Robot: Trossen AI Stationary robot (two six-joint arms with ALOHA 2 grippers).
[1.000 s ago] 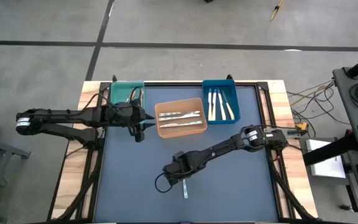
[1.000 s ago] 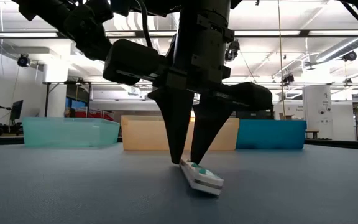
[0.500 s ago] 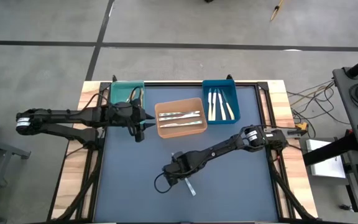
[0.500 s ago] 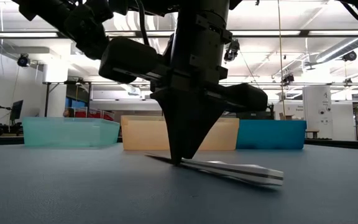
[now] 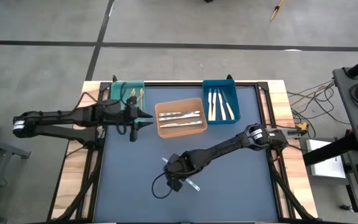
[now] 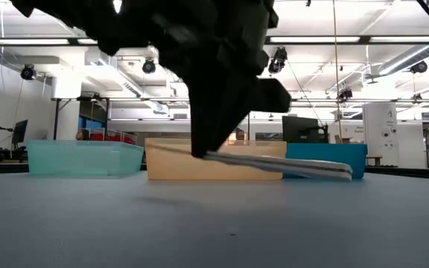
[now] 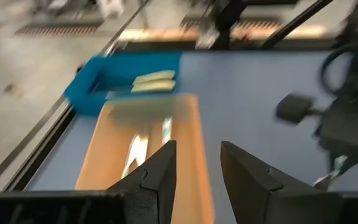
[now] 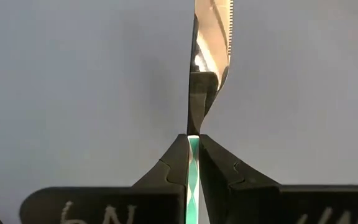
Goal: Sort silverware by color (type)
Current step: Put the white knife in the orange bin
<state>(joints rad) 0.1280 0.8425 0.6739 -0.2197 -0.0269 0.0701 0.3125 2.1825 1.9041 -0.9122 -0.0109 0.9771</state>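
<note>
Your right gripper [image 8: 193, 163] is closed on a knife [image 8: 209, 56] with a serrated blade and a teal handle. In the high view it is at lower centre; in the low view the knife [image 6: 281, 164] is lifted clear above the table [image 5: 241, 180], nearly level. Your left gripper [image 7: 196, 168] rises with fingers apart beside the orange bin [image 5: 180, 130], which holds silver pieces. Cream-handled pieces lie in the blue bin [image 5: 222, 84], upper right.

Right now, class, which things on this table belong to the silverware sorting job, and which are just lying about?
Part of the job:
- knife clamped in the right claw, lifted off the table
- silver pieces in the orange bin
- cream-handled pieces in the blue bin
- teal bin

Lying about:
- cables beside the table
</note>
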